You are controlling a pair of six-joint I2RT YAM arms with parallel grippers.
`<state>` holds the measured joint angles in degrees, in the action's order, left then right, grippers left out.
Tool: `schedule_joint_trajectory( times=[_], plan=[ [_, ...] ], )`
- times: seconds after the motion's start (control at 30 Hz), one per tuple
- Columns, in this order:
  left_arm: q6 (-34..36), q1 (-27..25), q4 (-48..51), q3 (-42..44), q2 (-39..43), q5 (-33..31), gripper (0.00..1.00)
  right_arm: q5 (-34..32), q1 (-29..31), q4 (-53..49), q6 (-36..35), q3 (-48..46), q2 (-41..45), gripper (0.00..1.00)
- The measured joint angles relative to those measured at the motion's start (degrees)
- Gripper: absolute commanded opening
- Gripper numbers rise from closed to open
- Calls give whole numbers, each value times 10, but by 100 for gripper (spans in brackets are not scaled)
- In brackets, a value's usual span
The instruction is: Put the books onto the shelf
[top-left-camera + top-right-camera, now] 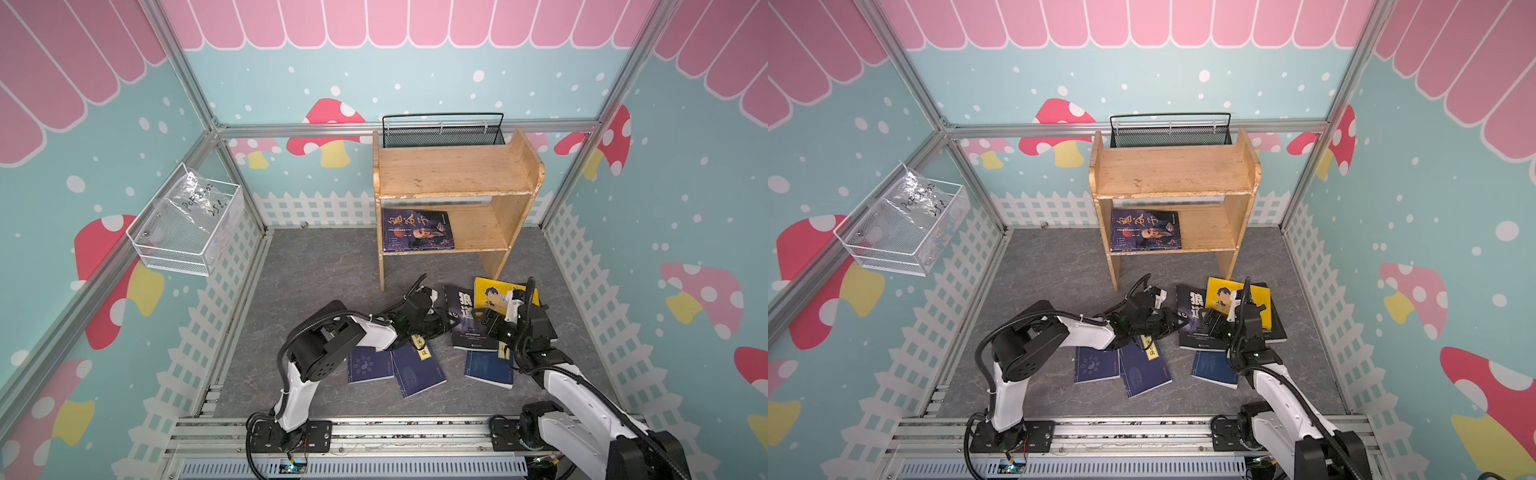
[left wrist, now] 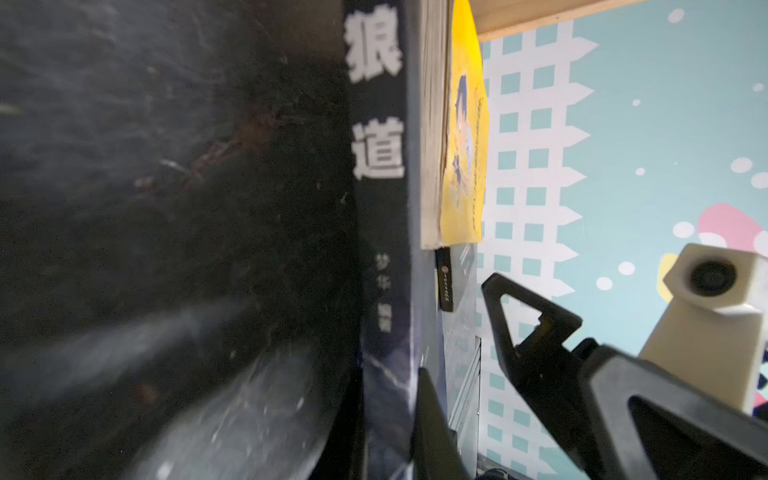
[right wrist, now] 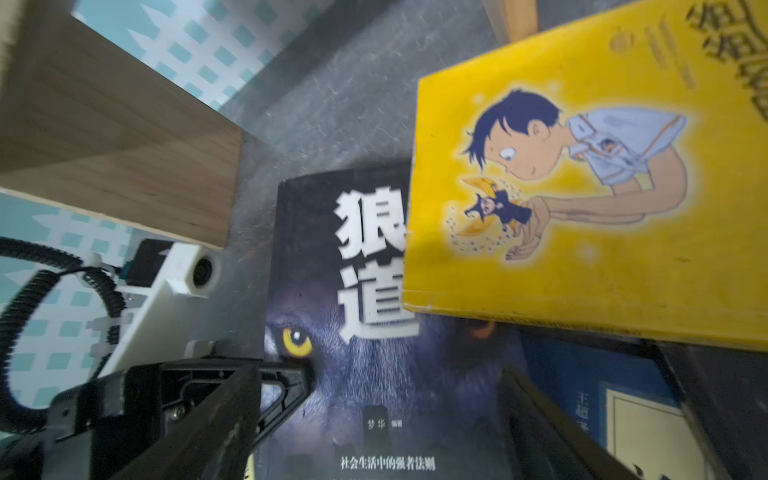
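In both top views the yellow book (image 1: 492, 292) is seen lapping the black book (image 1: 466, 308) on the counter (image 1: 316, 266), in front of the shelf (image 1: 457, 170). If the black book is lifted, the yellow one is judged likely to be dragged or tipped off. The left gripper (image 1: 444, 321) is reached low to the black book's edge. In the left wrist view its jaws are seen clenched on the spine edge. In the right wrist view the right gripper (image 3: 380, 370) is held over both covers, with jaws released and nothing grasped.

Purple book (image 1: 417, 230) flat on lower shelf (image 1: 476, 232)
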<state>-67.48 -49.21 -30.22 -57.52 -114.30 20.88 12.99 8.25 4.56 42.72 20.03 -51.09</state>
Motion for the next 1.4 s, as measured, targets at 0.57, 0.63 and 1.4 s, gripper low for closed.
schedule_joint_trajectory(
  times=[0.57,0.63,1.4],
  plan=[
    [295,17,447,43,533,-104,0,31,0,-36,5,105,92,94],
    [318,21,475,31,583,-125,0,54,0,-11,11,114,85,94],
    [466,26,173,-66,611,-224,0,251,257,626,192,156,-137,95]
  ],
)
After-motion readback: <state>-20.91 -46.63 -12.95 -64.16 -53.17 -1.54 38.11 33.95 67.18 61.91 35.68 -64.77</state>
